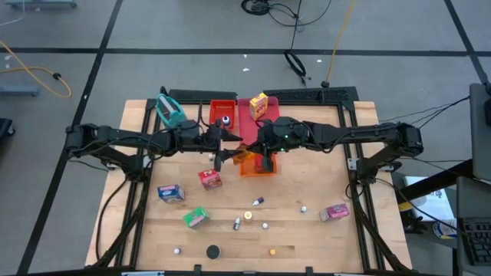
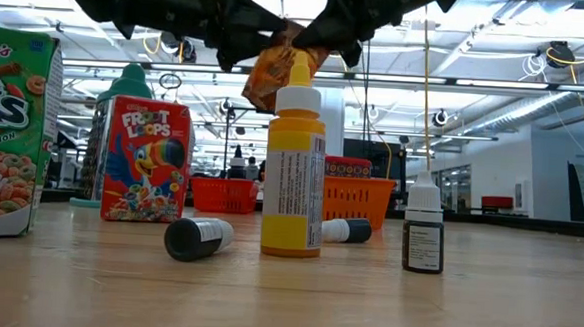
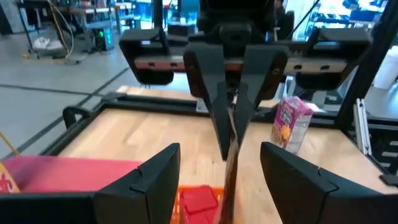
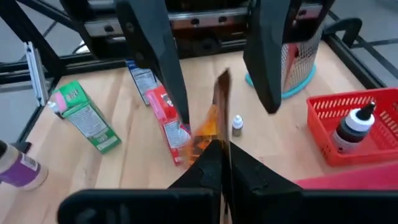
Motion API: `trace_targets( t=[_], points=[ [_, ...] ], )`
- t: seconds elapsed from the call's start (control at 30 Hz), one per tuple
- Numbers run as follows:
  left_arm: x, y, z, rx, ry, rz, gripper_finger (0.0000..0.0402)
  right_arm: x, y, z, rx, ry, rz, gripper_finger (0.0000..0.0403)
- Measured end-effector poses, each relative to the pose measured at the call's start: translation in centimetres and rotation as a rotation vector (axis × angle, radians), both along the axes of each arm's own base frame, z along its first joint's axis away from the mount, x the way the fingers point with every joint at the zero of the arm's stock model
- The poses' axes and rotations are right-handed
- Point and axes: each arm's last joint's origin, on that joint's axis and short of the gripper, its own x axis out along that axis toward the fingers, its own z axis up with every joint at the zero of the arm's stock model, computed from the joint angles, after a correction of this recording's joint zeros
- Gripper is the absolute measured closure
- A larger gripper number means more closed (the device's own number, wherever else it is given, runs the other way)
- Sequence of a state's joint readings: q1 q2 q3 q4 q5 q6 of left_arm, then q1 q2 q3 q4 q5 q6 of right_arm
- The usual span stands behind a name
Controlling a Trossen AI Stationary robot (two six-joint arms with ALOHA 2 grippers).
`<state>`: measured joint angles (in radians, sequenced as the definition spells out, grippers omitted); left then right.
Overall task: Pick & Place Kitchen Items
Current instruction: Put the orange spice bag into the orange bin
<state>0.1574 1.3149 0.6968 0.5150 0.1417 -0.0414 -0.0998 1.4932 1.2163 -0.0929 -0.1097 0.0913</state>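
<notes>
My right gripper (image 4: 222,151) is shut on a thin orange-brown packet (image 4: 210,126), held in the air over the orange tray (image 1: 247,164) at mid-table. My left gripper (image 3: 219,149) faces it, open, one finger on either side of the packet (image 3: 231,177) without touching it. In the low view the packet (image 2: 275,71) hangs between both grippers. On the table lie a red box (image 1: 209,179), a blue box (image 1: 170,192), a green box (image 1: 195,218), a pink box (image 1: 334,211) and several tiny bottles (image 1: 258,201). A yellow-orange box (image 1: 258,104) stands on the pink tray. My right gripper pinches the packet by its edge nearest me (image 4: 217,142) between its two fingers (image 3: 231,118), coming at a downward slant from the table's right. The packet stands edge-on and sticks out toward the left gripper. It is lifted clear above the orange tray.
A red tray (image 1: 224,112) with a small black-capped bottle (image 4: 356,127) and a pink tray (image 1: 270,123) sit at the far side. The teal-framed mesh basket (image 1: 170,112) stands at far left. A black cap (image 1: 212,251) and an orange cap (image 1: 271,250) lie near the front edge.
</notes>
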Motion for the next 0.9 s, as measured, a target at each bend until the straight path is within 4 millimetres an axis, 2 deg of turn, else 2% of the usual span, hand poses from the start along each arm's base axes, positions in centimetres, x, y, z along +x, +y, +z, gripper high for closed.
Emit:
trace_targets(
  t=[0.23, 0.9],
  points=[
    [0.1, -0.18, -0.03, -0.007, -0.007, -0.067, 0.0176, 0.01, 0.0, 0.18, -0.004, -0.012, 0.001, 0.0403],
    [0.06, -0.09, -0.32, 0.0, 0.023, -0.034, 0.0176, -0.26, 0.06, -0.38, 0.008, 0.051, -0.003, 0.0403]
  ],
)
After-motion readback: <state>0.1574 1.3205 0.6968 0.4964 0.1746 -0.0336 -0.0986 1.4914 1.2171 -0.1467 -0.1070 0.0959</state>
